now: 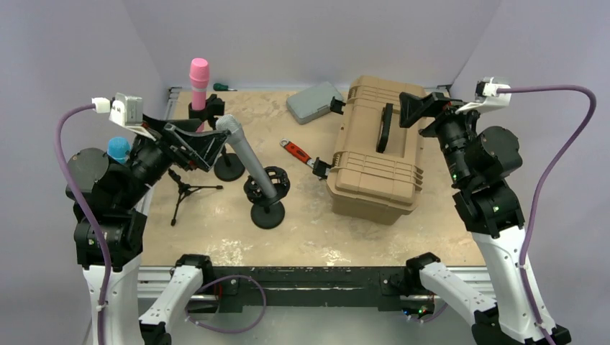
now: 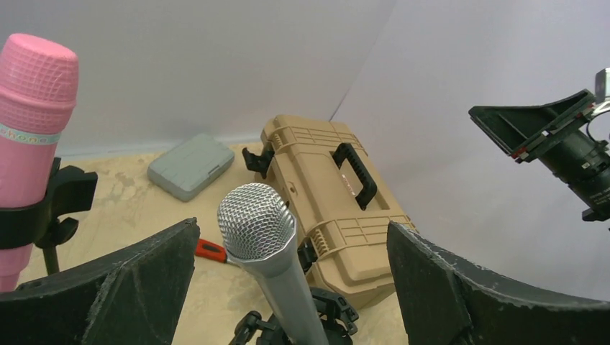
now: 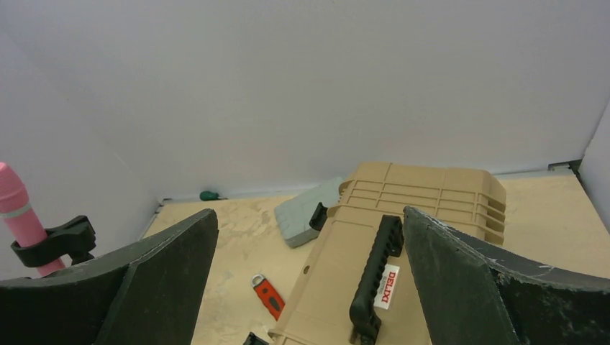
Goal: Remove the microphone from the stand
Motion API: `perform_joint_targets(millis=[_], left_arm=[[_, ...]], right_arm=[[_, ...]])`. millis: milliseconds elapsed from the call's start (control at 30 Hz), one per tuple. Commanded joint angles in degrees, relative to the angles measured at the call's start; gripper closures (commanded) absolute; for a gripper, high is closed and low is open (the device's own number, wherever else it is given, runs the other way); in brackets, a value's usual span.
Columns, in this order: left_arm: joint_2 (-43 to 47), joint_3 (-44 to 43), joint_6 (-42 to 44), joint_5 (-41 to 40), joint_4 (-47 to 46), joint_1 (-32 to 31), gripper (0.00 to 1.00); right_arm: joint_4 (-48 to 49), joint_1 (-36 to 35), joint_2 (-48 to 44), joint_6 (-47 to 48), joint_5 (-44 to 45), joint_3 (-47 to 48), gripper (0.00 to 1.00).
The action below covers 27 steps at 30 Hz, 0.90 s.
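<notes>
A silver microphone [image 1: 244,154] leans up and to the left in a black clip stand [image 1: 267,214] with a round base, left of the table's middle. My left gripper [image 1: 216,144] is open, its fingers still short of the mesh head. In the left wrist view the microphone [image 2: 257,219] rises beyond the two open fingers of the left gripper [image 2: 293,226] with gaps on both sides, and the stand's clip [image 2: 331,309] shows below. My right gripper [image 1: 406,108] is open and empty, held high above the tan toolbox [image 1: 374,165]; it is also open in the right wrist view [image 3: 309,212].
A pink microphone [image 1: 198,79] stands in a second stand at the back left. A blue-headed microphone [image 1: 118,149] shows behind my left arm. A small black tripod [image 1: 183,190], a red tool [image 1: 296,152], a grey case [image 1: 314,102] and a green screwdriver [image 1: 223,87] lie about.
</notes>
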<state>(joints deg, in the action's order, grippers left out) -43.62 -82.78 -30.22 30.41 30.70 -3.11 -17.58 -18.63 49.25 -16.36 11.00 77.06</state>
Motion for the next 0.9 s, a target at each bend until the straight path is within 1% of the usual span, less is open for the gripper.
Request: perform_joint_targets(millis=[0, 67, 167, 233, 367, 533, 667, 767, 833, 867], left_arm=[[0.4, -0.7, 4.4, -6.3, 4.8, -1.5, 0.00], [0.8, -0.6, 4.8, -8.9, 6.2, -1.7, 0.00], [1.7, 0.5, 4.9, -10.5, 7.2, -1.7, 0.01], [2.4, 1.4, 4.7, -11.4, 7.7, -1.8, 0.02], [3.6, 3.1, 4.6, -12.1, 8.5, -1.8, 0.02], [5.1, 4.3, 4.9, -12.6, 9.8, -2.0, 0.02], [6.8, 6.1, 4.6, -12.5, 10.6, -2.2, 0.02], [8.3, 8.7, 3.7, -10.8, 10.8, -2.4, 0.02], [9.5, 11.1, 3.0, -9.7, 10.6, -2.6, 0.02], [10.0, 12.2, 2.6, -9.0, 10.4, -2.7, 0.02]], right_arm=[[2.3, 0.3, 0.0, -0.7, 0.8, -1.5, 0.01], [3.5, 0.3, -0.8, -0.2, -0.6, -2.5, 0.01], [5.7, 0.3, -2.2, 0.9, -4.8, -4.1, 0.01], [7.2, 0.3, -3.2, 0.4, -5.7, -5.5, 0.01], [9.0, 0.3, -3.9, -1.7, -6.5, -7.5, 0.01], [8.3, 0.3, -1.4, -7.1, -10.6, -7.1, 0.01], [9.6, 0.3, 0.9, -8.5, -19.6, -7.0, 0.01], [11.6, 0.2, 3.4, -9.3, -30.7, -6.9, 0.01], [15.9, -1.1, 4.7, -11.0, -36.7, -8.2, 0.01], [16.9, -3.1, 5.6, -11.2, -37.1, -8.2, 0.01]])
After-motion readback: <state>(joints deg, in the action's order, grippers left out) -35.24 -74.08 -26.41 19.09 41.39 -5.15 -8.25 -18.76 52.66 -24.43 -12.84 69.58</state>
